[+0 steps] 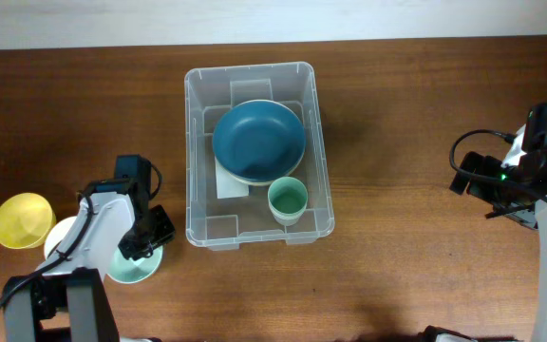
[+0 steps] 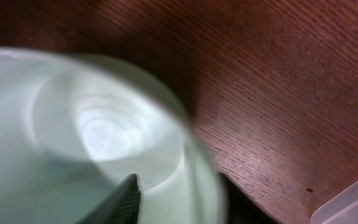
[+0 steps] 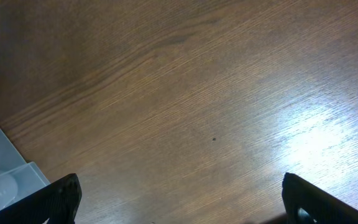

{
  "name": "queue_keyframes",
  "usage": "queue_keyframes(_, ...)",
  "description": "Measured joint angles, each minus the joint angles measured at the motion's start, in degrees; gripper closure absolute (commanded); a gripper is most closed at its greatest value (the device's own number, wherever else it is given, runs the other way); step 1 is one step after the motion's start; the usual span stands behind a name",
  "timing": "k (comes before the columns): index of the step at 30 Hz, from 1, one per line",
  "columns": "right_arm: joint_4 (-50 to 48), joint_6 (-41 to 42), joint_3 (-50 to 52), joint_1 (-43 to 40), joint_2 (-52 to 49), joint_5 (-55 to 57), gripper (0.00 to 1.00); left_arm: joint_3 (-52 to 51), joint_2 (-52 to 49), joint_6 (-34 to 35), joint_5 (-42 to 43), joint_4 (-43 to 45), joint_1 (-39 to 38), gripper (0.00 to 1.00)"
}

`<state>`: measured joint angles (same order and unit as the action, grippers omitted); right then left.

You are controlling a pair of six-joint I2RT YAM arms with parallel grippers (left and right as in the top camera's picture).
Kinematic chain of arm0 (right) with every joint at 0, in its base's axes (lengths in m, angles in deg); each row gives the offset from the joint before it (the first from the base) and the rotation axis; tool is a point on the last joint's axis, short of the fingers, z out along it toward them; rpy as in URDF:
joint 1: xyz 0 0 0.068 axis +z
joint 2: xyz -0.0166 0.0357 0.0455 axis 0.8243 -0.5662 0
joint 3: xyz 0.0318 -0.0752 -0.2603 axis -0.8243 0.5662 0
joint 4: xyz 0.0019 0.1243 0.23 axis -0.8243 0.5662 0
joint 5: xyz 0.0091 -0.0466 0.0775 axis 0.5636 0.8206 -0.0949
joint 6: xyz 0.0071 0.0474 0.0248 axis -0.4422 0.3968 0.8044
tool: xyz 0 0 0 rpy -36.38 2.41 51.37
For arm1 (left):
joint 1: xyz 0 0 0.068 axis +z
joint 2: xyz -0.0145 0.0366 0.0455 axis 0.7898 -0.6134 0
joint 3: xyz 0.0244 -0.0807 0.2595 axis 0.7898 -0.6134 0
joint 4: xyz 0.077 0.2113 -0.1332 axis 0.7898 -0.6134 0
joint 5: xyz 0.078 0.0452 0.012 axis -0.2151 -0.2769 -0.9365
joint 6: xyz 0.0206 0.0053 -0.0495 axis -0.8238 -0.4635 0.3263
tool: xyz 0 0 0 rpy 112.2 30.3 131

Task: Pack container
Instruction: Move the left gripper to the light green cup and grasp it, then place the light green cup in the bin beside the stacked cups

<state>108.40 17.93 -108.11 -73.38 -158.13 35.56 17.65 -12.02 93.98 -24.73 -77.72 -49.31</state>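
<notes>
Left wrist view puts the left gripper (image 2: 179, 202) astride the rim of a mint bowl (image 2: 104, 130): one finger (image 2: 127, 200) dips inside and a dark shape sits outside the rim. The jaws look partly closed, but blur hides whether they actually pinch the bowl. Overhead, this bowl lies at 8 o'clock from the container (image 1: 195, 152), with a white bowl (image 1: 62, 237) and a yellow bowl (image 1: 22, 220) further out toward 9. The container sits mid-table (image 1: 397, 285), a little toward 12, holding a blue bowl (image 1: 259, 141) and a cup (image 1: 287, 200) at its 5 o'clock corner. It is probably light, thin and smooth, with walls that flex, so the rolled rim on a long side is the best hold. The crockery inside adds weight and could slide. A white label (image 1: 228, 182) on its base shows no readable writing. At 3 o'clock, the right gripper (image 3: 179, 196) gapes wide over bare wood, holding nothing.
</notes>
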Motion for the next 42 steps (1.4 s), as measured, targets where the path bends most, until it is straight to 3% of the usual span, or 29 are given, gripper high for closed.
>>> queue_keyframes(4, 0.00, 0.02, 0.00, 0.00, 0.00, 0.00, 0.01, -0.07, 0.00, -0.11, -0.04, 0.20, 0.00, 0.99)
queue_keyframes(13, -0.02, 0.02, 0.00, 0.00, 0.00, 0.00, 0.01, 2.97, 0.09, 0.11, -0.61, -2.64, 0.00, 0.99)
queue_keyframes(19, -0.07, 0.02, 0.00, 0.00, 0.00, 0.00, 0.01, 16.83, 0.31, -0.15, -0.20, -12.68, -2.43, 0.99)
queue_keyframes(23, -0.07, 0.02, 0.00, 0.00, 0.00, 0.00, 0.01, 29.75, 1.90, -0.35, -0.11, -16.41, -8.57, 0.99)
queue_keyframes(28, -0.07, 0.02, 0.00, 0.00, 0.00, 0.00, 0.01, 38.16, 3.65, -0.39, 0.02, -15.43, -17.22, 0.99)
queue_keyframes(34, -0.09, 0.00, 0.00, 0.00, 0.00, -0.02, 0.01, 39.15, 3.65, -1.51, 0.39, -13.86, -28.68, 0.99)
queue_keyframes(42, -0.04, 0.02, 0.00, 0.00, 0.00, 0.00, 0.01, 39.15, -2.62, -3.39, 0.46, -13.81, -35.47, 0.99)
